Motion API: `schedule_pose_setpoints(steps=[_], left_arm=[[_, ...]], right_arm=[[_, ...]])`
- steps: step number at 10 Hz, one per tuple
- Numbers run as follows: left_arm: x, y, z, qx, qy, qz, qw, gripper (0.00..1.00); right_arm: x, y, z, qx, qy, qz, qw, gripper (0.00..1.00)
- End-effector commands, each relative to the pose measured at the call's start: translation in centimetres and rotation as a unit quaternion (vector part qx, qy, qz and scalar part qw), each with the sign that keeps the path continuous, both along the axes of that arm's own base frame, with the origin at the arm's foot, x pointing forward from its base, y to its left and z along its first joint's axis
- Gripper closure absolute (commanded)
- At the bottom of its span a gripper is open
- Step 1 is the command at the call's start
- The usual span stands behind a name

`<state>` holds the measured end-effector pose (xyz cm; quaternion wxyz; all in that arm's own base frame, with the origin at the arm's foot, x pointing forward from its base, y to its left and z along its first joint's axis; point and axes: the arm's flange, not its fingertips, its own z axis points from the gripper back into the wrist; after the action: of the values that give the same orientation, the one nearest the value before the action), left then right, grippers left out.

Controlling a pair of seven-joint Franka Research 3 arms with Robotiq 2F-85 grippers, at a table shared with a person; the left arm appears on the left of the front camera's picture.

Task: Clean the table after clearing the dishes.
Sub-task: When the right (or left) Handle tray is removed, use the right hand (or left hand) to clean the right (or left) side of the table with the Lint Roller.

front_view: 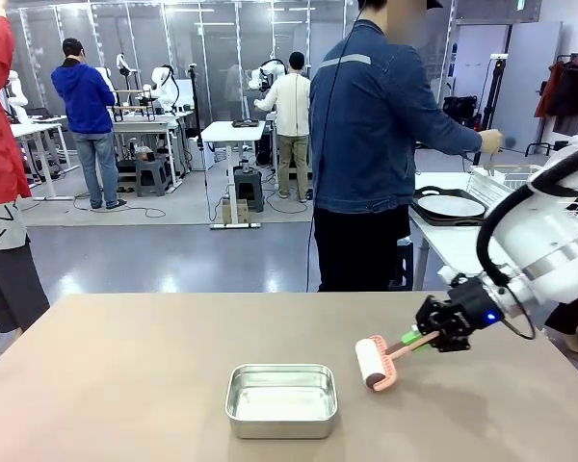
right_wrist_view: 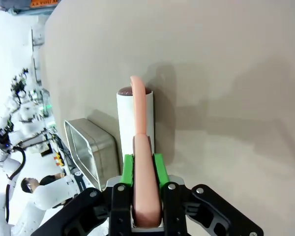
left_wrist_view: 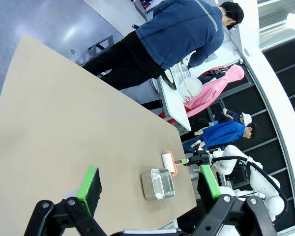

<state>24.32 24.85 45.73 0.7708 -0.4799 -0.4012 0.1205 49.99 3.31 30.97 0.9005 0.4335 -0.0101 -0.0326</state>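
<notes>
The left gripper hangs high above the wide beige-brown matte table, its green-padded fingers spread far apart with nothing between them. Looking down from it, the small rectangular steel pan sits far below, near the table's near edge.

From the front, that steel pan lies about midway across the table, shallow and shiny, with bare tabletop all around it. Just to the pan's right, close but apart from it, is a lint roller with a white drum and a salmon-pink frame and handle. The drum is down at the tabletop; I cannot tell whether it presses on the surface. Further right of the pan, the right gripper is clamped on the roller's pink handle, the white arm sloping up and away behind it. Its own wrist camera shows the green pads squeezed on both sides of the handle, the roller lying straight ahead and the pan alongside.

Beyond the pan, past the table's far edge, a person in a blue denim jacket stands turned towards a white side table. Farther right of the pan, one round white plate rests there on a dark tray, beside a white wire rack that the person's hand reaches over.
</notes>
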Motion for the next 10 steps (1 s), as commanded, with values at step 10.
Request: schedule_pose_setpoints(steps=[10], left_arm=[[-0.3,0.1,0.2,0.001,0.001,-0.006,1.000,0.00]], right_arm=[[-5.1,-18.8,3.9,-0.302,-0.015,-0.032,0.953,0.79]])
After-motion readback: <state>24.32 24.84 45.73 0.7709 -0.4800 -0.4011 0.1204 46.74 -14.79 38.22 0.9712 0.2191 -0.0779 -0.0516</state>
